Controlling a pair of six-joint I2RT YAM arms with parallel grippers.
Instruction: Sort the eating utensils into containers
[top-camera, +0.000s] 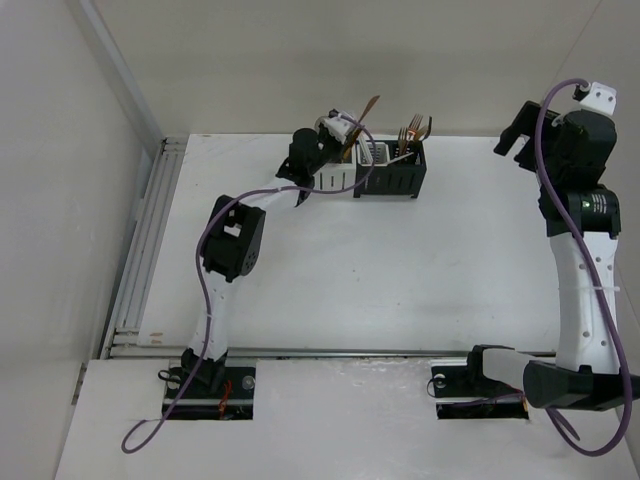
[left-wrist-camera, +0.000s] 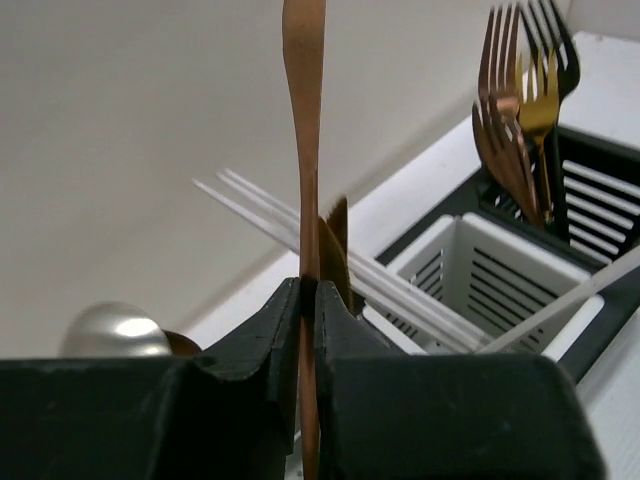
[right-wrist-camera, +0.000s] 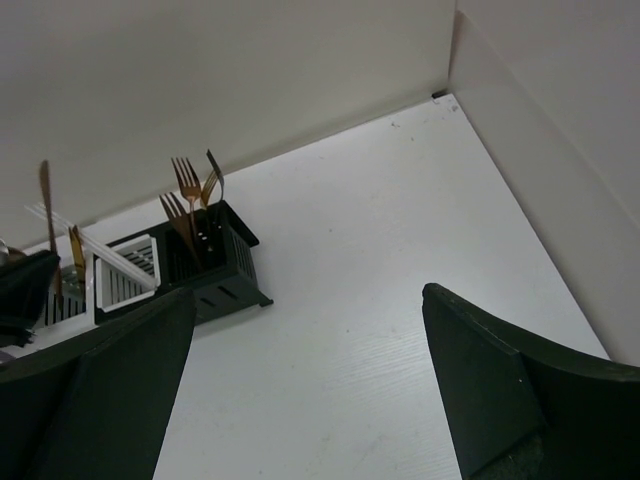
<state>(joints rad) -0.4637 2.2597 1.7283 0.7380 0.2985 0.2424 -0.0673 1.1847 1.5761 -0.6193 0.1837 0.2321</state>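
**Copper utensil (left-wrist-camera: 303, 120) gripped over the containers**

It is held upright, pinched in the left hand (left-wrist-camera: 308, 300). Pale sticks (left-wrist-camera: 290, 222) are leaned across the white container (left-wrist-camera: 500, 270); forks (left-wrist-camera: 515, 110) are stood in the black container (left-wrist-camera: 600, 200). The right hand (right-wrist-camera: 305, 335) is spread wide, well apart.

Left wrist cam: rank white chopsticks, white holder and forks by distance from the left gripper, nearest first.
From the left gripper, shut on a copper utensil:
1. White chopsticks: just behind the fingertips, slanting from upper left to lower right.
2. White holder: right of centre, beyond the chopsticks.
3. Forks: upper right, standing in the black holder.
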